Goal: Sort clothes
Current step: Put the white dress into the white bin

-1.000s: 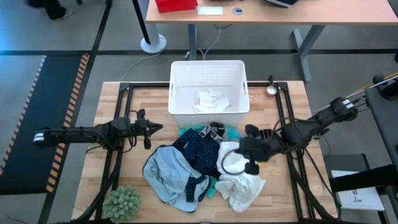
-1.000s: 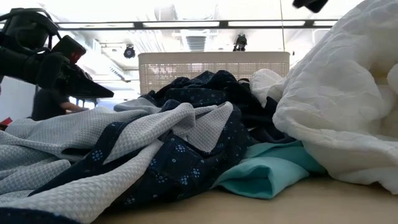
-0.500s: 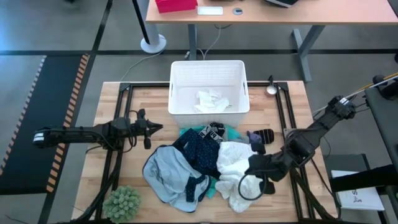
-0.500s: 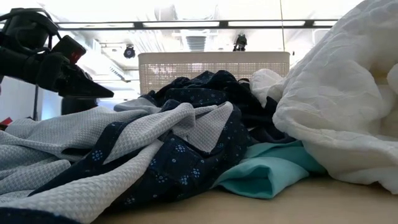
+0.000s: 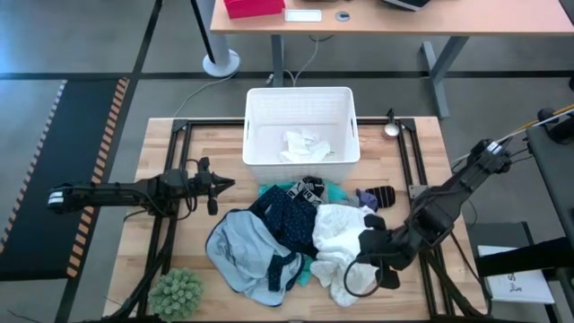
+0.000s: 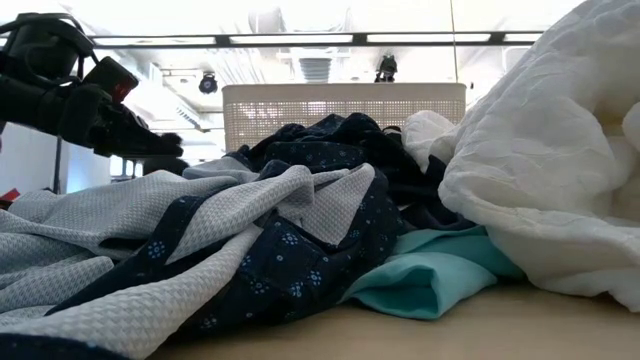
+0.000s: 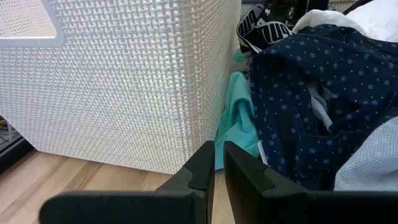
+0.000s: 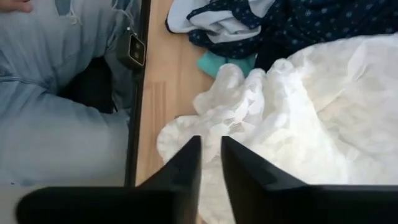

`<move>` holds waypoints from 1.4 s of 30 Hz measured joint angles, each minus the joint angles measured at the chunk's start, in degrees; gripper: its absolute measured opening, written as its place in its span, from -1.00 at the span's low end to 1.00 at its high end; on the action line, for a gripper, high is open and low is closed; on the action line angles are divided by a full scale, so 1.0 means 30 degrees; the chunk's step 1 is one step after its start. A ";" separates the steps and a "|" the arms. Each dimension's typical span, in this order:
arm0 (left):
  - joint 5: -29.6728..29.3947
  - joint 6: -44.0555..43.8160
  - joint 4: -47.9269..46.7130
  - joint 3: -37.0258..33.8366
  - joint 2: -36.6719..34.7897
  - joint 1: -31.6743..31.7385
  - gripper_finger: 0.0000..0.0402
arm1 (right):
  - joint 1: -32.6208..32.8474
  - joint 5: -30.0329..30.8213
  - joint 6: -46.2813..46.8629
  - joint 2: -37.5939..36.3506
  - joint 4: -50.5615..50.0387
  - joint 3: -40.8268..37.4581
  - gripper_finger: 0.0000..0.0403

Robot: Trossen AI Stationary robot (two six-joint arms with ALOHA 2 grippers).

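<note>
Sprawling crumpled, the white garment (image 5: pixel 341 242) beside navy patterned fabric (image 5: pixel 291 215).

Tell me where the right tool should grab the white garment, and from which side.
Grip the raised, bunched fold at the near corner of the white garment, coming straight down from above. The right tool already hovers there, and the right wrist view shows puffy ridges standing clear of the navy patterned garment, so probably only white fabric lifts.
</note>
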 joint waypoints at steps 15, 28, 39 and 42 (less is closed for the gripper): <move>0.0000 -0.0003 0.0000 0.0000 0.0000 0.0007 -0.89 | 0.0188 -0.0340 0.0937 0.0906 -0.0153 0.0007 0.32; 0.0000 0.0000 -0.0002 0.0000 0.0000 0.0000 -0.89 | -0.0124 -0.0048 0.0671 0.0936 -0.1264 0.0007 0.53; -0.0003 -0.0002 0.0000 0.0000 0.0000 0.0003 -0.89 | -0.0235 0.0850 -0.0115 0.1579 -0.2218 0.0022 0.54; 0.0000 -0.0003 -0.0005 0.0000 0.0000 0.0002 -0.89 | -0.0437 0.0803 -0.0254 0.2385 -0.2191 0.0022 0.54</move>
